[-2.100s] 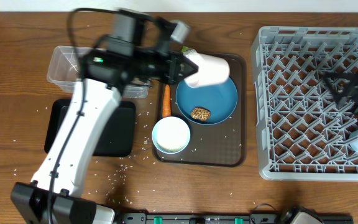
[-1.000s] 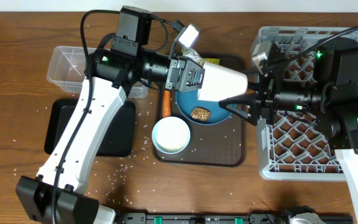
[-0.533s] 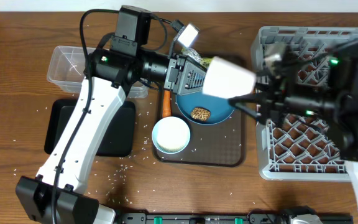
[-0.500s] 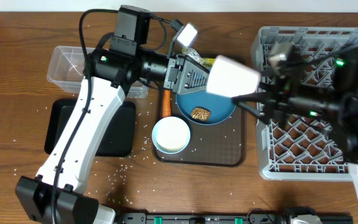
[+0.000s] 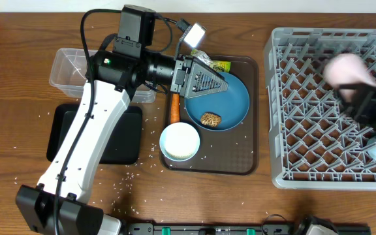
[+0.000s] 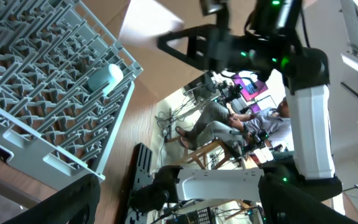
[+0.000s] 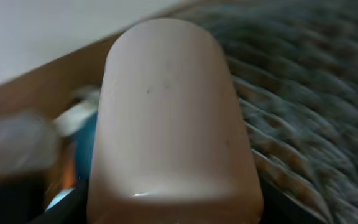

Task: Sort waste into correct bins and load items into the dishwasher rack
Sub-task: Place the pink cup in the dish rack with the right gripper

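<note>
The left gripper (image 5: 215, 85) hangs over the upper-left rim of the dark-blue plate (image 5: 235, 109), its fingers (image 6: 67, 202) spread wide with nothing between them. The brown food lump (image 5: 210, 119) lies on the plate, and the carrot (image 5: 174, 109) lies lengthwise beside the plate's left edge. To the right, motion-blurred above the grey dishwasher rack (image 5: 305, 98), the right gripper (image 7: 173, 208) pinches a pale pink cup (image 7: 169, 118) by its near end. The cup's long axis runs straight out from the fingers, rounded far end away from the wrist, while a second cup (image 6: 106, 78) lies on its side in the rack.
</note>
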Controlling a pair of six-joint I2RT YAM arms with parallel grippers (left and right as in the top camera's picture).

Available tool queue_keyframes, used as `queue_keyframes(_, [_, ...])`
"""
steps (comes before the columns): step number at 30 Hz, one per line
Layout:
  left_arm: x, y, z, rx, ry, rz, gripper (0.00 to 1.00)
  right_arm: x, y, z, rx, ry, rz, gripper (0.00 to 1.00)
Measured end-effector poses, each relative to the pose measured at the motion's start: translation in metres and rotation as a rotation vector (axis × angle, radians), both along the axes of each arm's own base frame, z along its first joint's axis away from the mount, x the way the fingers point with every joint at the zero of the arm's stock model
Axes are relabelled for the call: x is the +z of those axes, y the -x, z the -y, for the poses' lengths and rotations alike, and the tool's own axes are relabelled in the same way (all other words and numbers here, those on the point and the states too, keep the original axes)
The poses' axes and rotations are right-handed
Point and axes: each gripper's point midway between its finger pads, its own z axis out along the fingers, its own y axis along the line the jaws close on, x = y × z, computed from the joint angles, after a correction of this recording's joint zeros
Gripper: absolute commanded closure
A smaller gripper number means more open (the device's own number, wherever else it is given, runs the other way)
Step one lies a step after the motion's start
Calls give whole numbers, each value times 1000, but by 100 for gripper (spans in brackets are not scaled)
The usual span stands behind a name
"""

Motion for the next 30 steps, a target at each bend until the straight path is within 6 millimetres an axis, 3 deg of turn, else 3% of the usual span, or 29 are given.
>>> queue_keyframes(7, [0,0,0,2,-2,1,18,-40,34,109,-520,-28,-188,50])
queue_keyframes(13, [-1,0,0,2,-3,-4,18,-65,59,175,-779,-86,-252,50])
queue_keyframes(20, [-1,0,0,2,-3,-5,18,-107,90,231,-986,-186,-333,51])
queue_keyframes(26, [-1,0,0,2,-3,-5,18,-146,87,263,-1027,-299,-344,51])
queue_keyframes(28, [-1,0,0,2,-3,-5,18,-158,83,267,-1022,-340,-348,47])
queue_keyframes(30, [-1,0,0,2,-4,-6,18,-168,77,271,-1017,-368,-347,35])
